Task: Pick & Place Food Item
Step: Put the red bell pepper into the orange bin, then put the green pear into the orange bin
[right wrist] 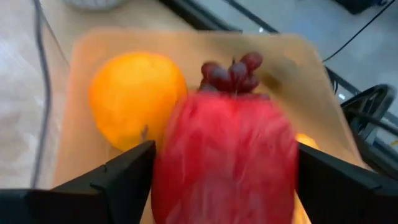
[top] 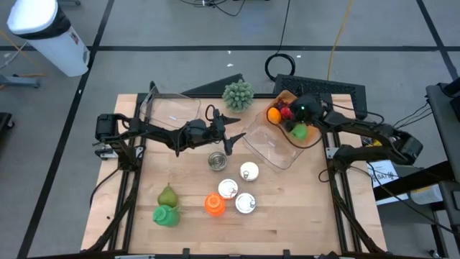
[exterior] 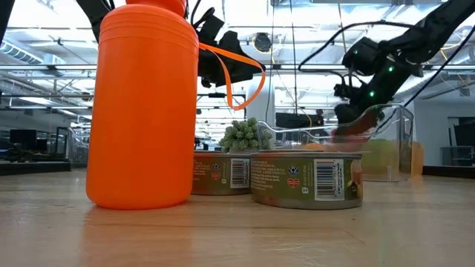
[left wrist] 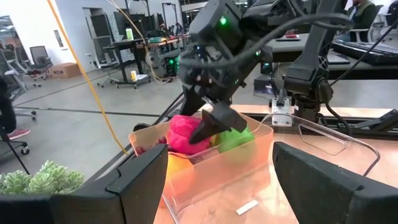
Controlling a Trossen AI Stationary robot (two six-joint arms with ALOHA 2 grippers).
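Where it fills the right wrist view, red fruit [right wrist: 224,155], glossy, rounded.

Even overhead light falls on the wooden table [top: 287,216] in the high view, leaving only soft, short shadows beneath the arms and cans. In the low view, bright ceiling strip lights [exterior: 44,37] wash out the room behind, so the arms read as dark silhouettes, and the near orange bottle [exterior: 141,111] looks slightly soft while the can labels stay crisp. The left wrist view is daylight-bright with a glowing green indicator light [left wrist: 222,20]. The right wrist view is heavily blurred: the red fruit [right wrist: 227,162] and the orange [right wrist: 134,99] are smeared and out of focus.
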